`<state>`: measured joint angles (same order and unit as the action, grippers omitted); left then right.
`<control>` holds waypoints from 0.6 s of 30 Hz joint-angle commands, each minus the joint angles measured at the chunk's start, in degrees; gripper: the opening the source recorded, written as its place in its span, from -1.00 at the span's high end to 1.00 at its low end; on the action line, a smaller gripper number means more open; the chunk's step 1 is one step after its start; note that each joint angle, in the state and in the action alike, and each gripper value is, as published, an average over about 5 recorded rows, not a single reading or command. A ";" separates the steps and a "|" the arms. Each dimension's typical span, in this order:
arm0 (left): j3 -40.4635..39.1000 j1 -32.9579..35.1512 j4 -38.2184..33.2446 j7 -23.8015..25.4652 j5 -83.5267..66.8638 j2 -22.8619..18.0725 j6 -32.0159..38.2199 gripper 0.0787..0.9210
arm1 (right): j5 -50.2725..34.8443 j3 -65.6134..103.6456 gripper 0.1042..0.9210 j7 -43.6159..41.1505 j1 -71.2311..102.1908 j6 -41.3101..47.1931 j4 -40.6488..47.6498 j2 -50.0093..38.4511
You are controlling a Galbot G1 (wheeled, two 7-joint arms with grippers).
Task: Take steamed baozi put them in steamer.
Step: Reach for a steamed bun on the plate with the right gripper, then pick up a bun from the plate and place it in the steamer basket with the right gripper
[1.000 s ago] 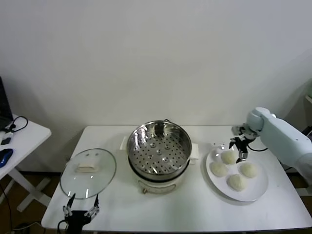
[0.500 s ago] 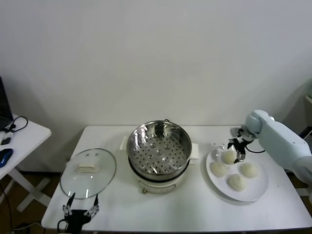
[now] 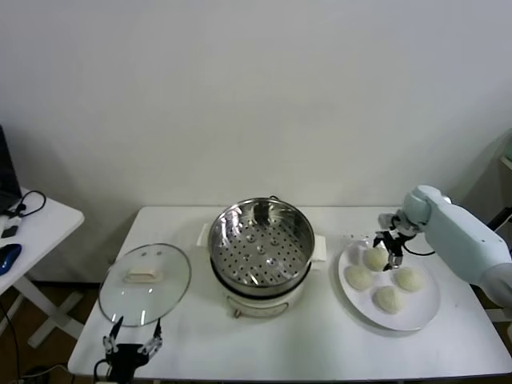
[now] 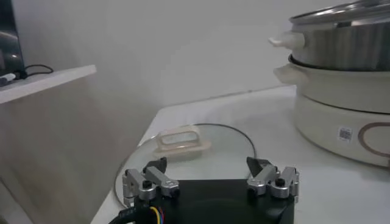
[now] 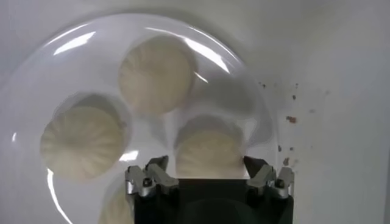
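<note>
Four steamed baozi (image 3: 382, 278) on the white plate (image 3: 422, 314) right of the empty steamer (image 3: 261, 254) — right gripper (image 3: 386, 250) straddling the rear bun, jaws partly open. Left gripper (image 3: 132, 343) wide open, empty, near the glass lid (image 3: 145, 282).

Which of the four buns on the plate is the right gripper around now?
The rear bun, nearest the wall. The right gripper straddles it; the other three buns lie clear on the plate.

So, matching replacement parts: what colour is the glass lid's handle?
Cream-white handle on the clear glass lid; the left wrist view shows it best.
</note>
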<state>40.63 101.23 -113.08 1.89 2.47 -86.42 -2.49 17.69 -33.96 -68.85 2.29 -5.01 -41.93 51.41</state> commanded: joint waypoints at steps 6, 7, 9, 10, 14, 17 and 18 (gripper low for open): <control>0.07 -0.39 0.65 -0.11 0.07 0.02 0.10 -0.77 | 0.78 0.53 -0.30 0.65 -0.17 -0.32 -1.50 -0.69; 0.14 -0.45 0.71 -0.11 0.04 0.02 0.14 -0.77 | 0.56 0.06 -0.30 0.66 -0.44 -0.36 -2.13 -1.01; 0.32 -0.54 0.74 -0.13 -0.05 0.03 0.16 -0.77 | -0.37 -1.80 -0.30 0.56 -1.43 -0.40 -3.98 -2.24; 0.45 -0.55 0.71 -0.13 -0.11 0.06 0.16 -0.77 | -1.24 -3.50 -0.30 0.48 -2.43 -0.45 -5.43 -3.21; 0.87 -0.53 0.55 -0.14 -0.28 0.22 0.17 -0.77 | -6.83 -12.84 -0.30 -0.15 -9.84 -0.78 -12.24 -7.98; 1.01 -0.61 0.58 -0.19 -0.32 0.17 0.21 -0.77 | -12.47 -20.63 -0.30 -0.71 -18.44 -1.13 -16.01 -10.27; 1.01 -0.62 0.56 -0.20 -0.34 0.15 0.23 -0.77 | -14.73 -23.38 -0.30 -0.84 -21.76 -1.22 -17.08 -10.70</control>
<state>41.50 100.64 -112.47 1.73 2.23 -86.28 -2.36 12.34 -43.07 -69.24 -5.70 -6.05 -50.48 45.74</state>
